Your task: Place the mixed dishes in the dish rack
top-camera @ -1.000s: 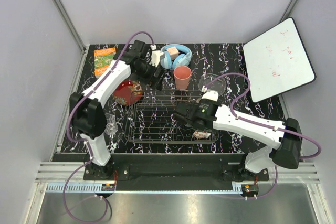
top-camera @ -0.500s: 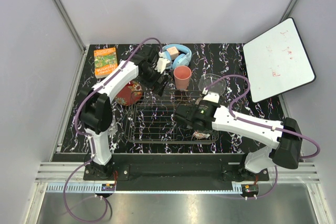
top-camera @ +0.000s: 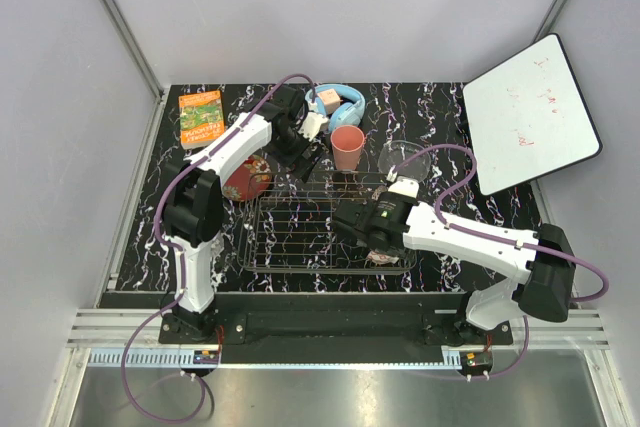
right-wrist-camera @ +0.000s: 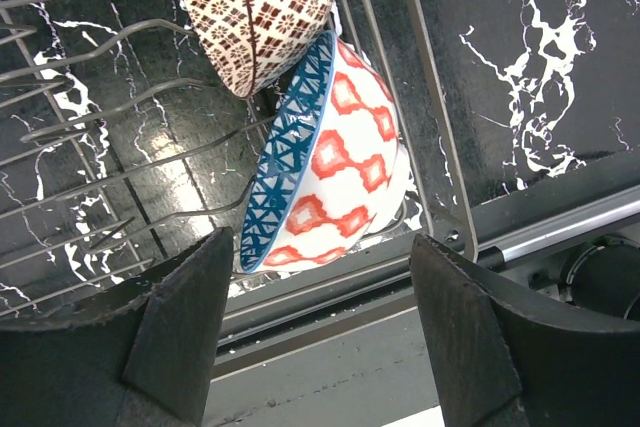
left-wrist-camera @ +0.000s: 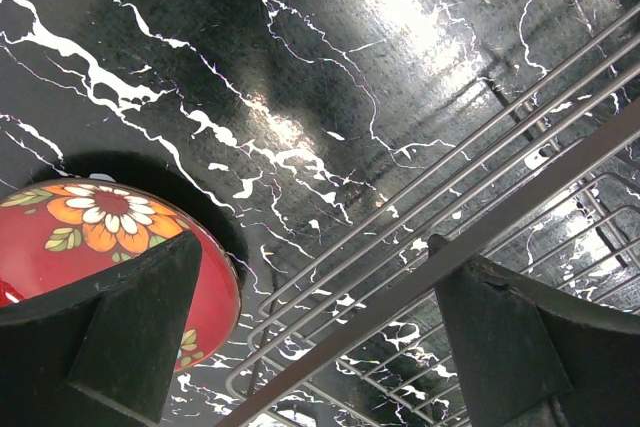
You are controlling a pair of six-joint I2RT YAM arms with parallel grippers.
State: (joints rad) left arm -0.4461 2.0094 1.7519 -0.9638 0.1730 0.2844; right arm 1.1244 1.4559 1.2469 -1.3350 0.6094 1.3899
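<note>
Salmon-pink cup point(top-camera: 347, 147) stands upright on the desk point(top-camera: 440, 107), mouth up, long axis vertical, just beyond the far edge of the dish rack point(top-camera: 290, 232). Left tool point(top-camera: 308, 155), jaws wide and empty, hangs just left of it; nearer arm. Right tool point(right-wrist-camera: 320, 239), jaws apart, nothing held, over the beige-brown patterned bowl point(right-wrist-camera: 250, 7) and blue-rimmed bowl point(right-wrist-camera: 320, 167) racked on edge.

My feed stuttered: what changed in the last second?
The open left gripper moved lower and turned a little, staying near the salmon-pink cup and the dish rack's far edge. Nothing was grasped or released. The open right gripper, the beige-brown bowl and blue-patterned bowl under it, the red floral bowl and the cup stayed put.
</note>
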